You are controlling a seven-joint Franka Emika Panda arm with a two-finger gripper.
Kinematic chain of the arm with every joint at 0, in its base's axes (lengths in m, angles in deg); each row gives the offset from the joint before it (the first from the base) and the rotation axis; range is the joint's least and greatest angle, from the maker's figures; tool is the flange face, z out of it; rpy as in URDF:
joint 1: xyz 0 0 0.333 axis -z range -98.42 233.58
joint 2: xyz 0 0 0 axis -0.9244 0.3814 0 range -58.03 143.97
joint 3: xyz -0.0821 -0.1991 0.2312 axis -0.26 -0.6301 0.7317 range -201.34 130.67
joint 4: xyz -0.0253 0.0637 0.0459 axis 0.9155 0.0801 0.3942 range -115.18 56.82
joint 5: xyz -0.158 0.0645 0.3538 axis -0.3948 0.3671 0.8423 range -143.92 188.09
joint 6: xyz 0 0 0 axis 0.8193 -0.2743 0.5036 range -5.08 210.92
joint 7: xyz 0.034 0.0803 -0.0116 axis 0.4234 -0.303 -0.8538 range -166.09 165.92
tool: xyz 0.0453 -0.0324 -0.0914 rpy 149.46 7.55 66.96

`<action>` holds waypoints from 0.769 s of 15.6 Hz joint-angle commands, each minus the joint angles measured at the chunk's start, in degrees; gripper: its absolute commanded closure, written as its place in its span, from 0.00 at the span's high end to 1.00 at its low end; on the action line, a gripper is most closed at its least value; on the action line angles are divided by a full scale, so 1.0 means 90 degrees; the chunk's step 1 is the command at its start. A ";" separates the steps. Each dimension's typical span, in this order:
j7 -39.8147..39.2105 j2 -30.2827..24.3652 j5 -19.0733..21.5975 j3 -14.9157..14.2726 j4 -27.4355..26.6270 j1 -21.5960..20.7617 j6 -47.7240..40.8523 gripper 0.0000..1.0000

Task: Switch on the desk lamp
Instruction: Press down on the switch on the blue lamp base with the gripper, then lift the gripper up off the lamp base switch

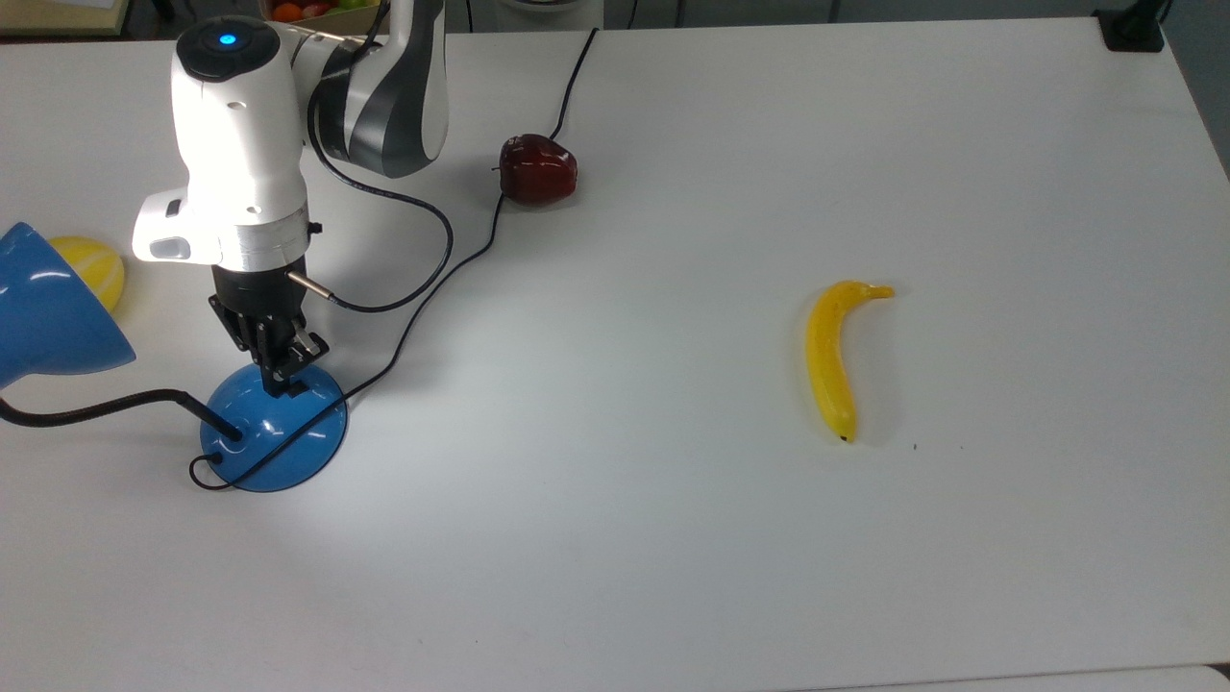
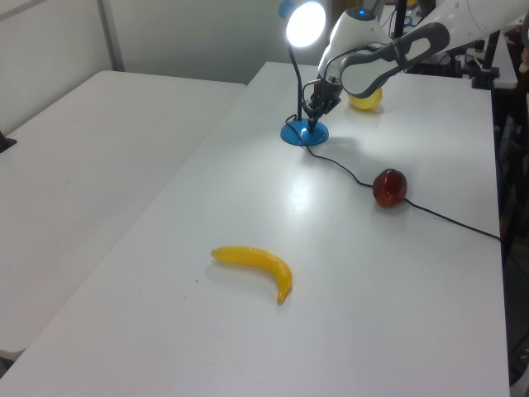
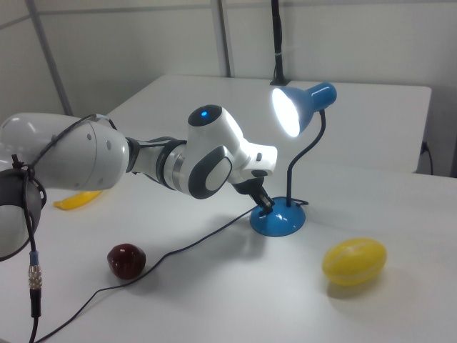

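The desk lamp (image 1: pixel 274 428) sits at the left edge of the top view, about mid-height, on the white table (image 1: pixel 673 529), and it's lit: in the left view the shade (image 2: pixel 303 23) glows bright white near the top centre, and in the right view it shines in the upper middle of the frame. Its blue dome base (image 3: pixel 278 220) is just right of centre in the right view, with the black bendy neck (image 3: pixel 307 161) curving up to the shade.

The gripper (image 1: pixel 285 384) points down at a slant with its tip pressed on the top of the dome, on the side away from the neck. Fingers look pinched close together, nothing held between them.

The black cord (image 1: pixel 461 259) runs from the base up toward the top edge of the top view, passing right beside a dark red apple (image 1: pixel 537 169). A yellow lemon-like fruit (image 3: pixel 354 261) sits lower right in the right view, near the base. A banana (image 1: pixel 834 356) lies well apart, right of centre in the top view.
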 commanded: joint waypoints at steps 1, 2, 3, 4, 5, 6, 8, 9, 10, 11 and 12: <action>0.0199 0.0193 -0.0139 -0.0144 0.0048 -0.0115 0.0226 0.00; 0.0199 0.0193 -0.0149 -0.0144 0.0048 -0.0115 0.0235 0.00; 0.0189 0.0193 -0.0169 -0.0144 0.0048 -0.0115 0.0236 0.00; 0.0189 0.0174 -0.0169 -0.0144 0.0048 -0.0115 0.0236 0.00; 0.0189 0.0125 -0.0159 -0.0144 0.0048 -0.0115 0.0226 0.00; 0.0180 0.0019 -0.0159 -0.0144 0.0048 -0.0115 0.0187 0.00; 0.0150 -0.0391 -0.0159 -0.0134 -0.0087 -0.0135 0.0022 0.00; 0.0140 -0.0654 -0.0149 -0.0134 -0.0214 -0.0145 -0.0318 0.00; 0.0121 -0.0937 -0.0149 -0.0125 -0.0283 -0.0164 -0.0717 0.01; 0.0101 -0.1201 -0.0149 -0.0125 -0.0380 -0.0251 -0.1128 0.01; -0.0005 -0.1493 -0.0120 -0.0125 -0.0526 -0.0358 -0.1480 0.02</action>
